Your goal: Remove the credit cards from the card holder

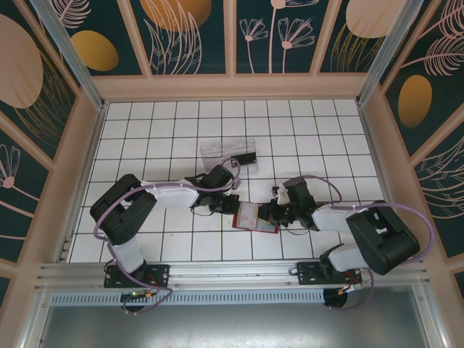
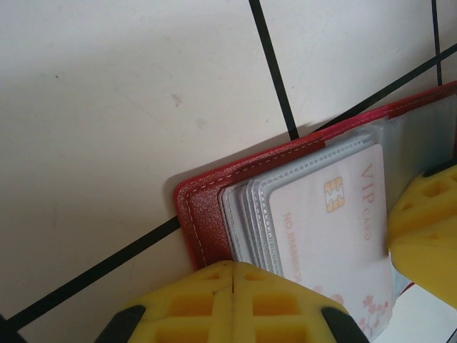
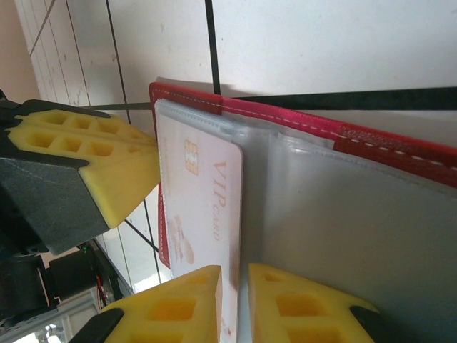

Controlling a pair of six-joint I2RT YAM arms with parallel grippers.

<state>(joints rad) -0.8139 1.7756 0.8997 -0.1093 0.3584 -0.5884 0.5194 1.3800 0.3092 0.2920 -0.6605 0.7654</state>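
Note:
The red card holder (image 1: 254, 217) lies open on the white tiles between both arms, its clear sleeves fanned out (image 2: 250, 214). A pale pink credit card (image 2: 335, 221) with a gold chip and "VIP" lettering sits in the top sleeve. My left gripper (image 2: 233, 275) is shut, its yellow tips resting over the holder's left edge beside the sleeves. My right gripper (image 3: 234, 286) stands on the opposite side, its jaws closed to a narrow slit on the long edge of the credit card (image 3: 207, 193) and its sleeve. The red cover (image 3: 400, 146) shows behind the grey sleeve.
A clear plastic tray (image 1: 217, 151) stands a few tiles behind the holder, with a dark flat thing (image 1: 247, 158) at its right end. Low walls ring the tiled floor. A metal rail (image 1: 232, 274) runs along the near edge by the arm bases.

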